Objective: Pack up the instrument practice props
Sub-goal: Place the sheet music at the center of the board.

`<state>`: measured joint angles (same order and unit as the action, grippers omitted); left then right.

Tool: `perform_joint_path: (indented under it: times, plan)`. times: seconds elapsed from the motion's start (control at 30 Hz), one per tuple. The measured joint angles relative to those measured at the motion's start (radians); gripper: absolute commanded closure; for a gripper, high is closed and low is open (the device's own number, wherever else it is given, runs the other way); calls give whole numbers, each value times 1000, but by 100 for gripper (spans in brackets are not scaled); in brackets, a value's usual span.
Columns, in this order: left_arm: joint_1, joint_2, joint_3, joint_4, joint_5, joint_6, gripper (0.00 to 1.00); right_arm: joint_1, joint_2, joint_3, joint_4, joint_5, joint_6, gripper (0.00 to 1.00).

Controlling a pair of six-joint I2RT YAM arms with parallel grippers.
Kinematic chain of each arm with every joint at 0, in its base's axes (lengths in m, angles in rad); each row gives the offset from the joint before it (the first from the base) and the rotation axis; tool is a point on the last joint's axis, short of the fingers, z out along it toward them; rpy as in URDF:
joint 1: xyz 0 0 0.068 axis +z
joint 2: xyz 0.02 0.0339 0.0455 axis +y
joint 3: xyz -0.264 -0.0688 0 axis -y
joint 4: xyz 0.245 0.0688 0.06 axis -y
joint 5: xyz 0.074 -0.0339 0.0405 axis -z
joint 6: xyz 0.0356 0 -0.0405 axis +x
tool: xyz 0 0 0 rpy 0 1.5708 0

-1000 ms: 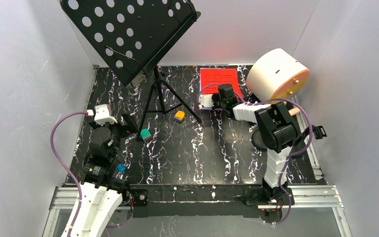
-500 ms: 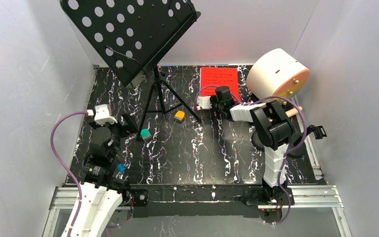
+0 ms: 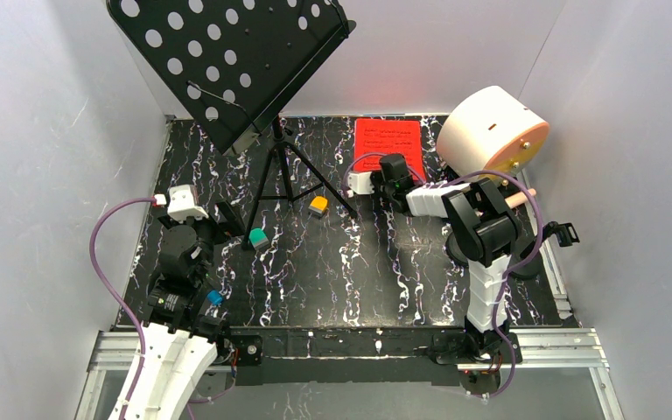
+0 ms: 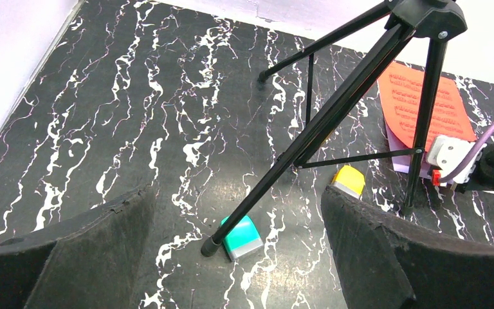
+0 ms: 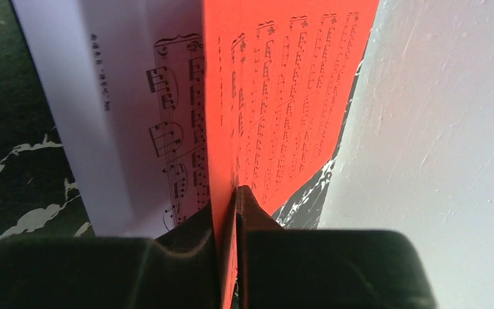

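The right hand was seen almost closed, its fingers pinched on the near edge of the red music sheet, which ran up between them. The white music sheet was lying just beside and partly under the red one; as far as could be told, it was not caught in the pinch. Both sheets were found at the far edge of the table, against the back wall and near the big white cylinder.

The left hand was held wide open with nothing in it, well above the table. It was near a tripod leg of the black perforated music rack, where a teal block and a yellow block were lying.

The grip was judged slight: only the paper's edge was taken. If the sheet were pulled quickly, it could be slipped free, creased or torn. The white sheet could be left behind, or dragged askew by friction with the red one. A lifted sheet could also be caught on the cylinder or on the nearest tripod leg. The rack was judged top-heavy, so it could be tipped if a leg were knocked by the left hand.
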<state>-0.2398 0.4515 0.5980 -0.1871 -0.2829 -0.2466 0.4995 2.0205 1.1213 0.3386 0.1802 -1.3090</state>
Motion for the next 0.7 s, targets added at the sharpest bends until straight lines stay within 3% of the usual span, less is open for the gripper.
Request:
perform_joint_path:
  times: [0.3, 0.7]
  plan:
    - [-1, -1, 0, 0, 3, 0, 2, 0, -38, -34, -59, 5, -3, 47]
    - [-5, -1, 0, 0, 14, 0, 2, 13, -246, -57, -259, -26, 108, 28]
